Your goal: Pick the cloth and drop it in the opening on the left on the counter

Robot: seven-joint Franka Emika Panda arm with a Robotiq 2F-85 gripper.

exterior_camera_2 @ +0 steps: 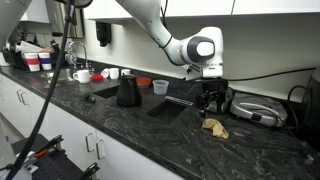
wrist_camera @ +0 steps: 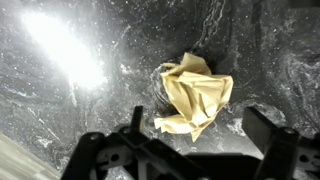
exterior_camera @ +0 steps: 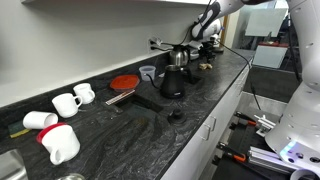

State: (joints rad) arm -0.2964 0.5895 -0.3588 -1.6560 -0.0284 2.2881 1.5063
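The cloth [wrist_camera: 193, 95] is yellow and all crumpled up on the dark counter [wrist_camera: 265, 50]. The gripper [exterior_camera_2: 209, 105] hangs over it, fingers spread wide. A black kettle [exterior_camera_2: 128, 92] stands farther along.

In your wrist view a hard white glare burns out the glossy counter [wrist_camera: 66, 56] ahead of the pincer [wrist_camera: 200, 128] and off to one side, and its fingers [wrist_camera: 135, 122] show only as dark, soft silhouettes. The cloth [wrist_camera: 193, 95] just ahead of the pincer is evenly lit and sharp, with a thin shadow under its folds. Both exterior views are small and grainy, with a pale sheen on the counter around the pincer.
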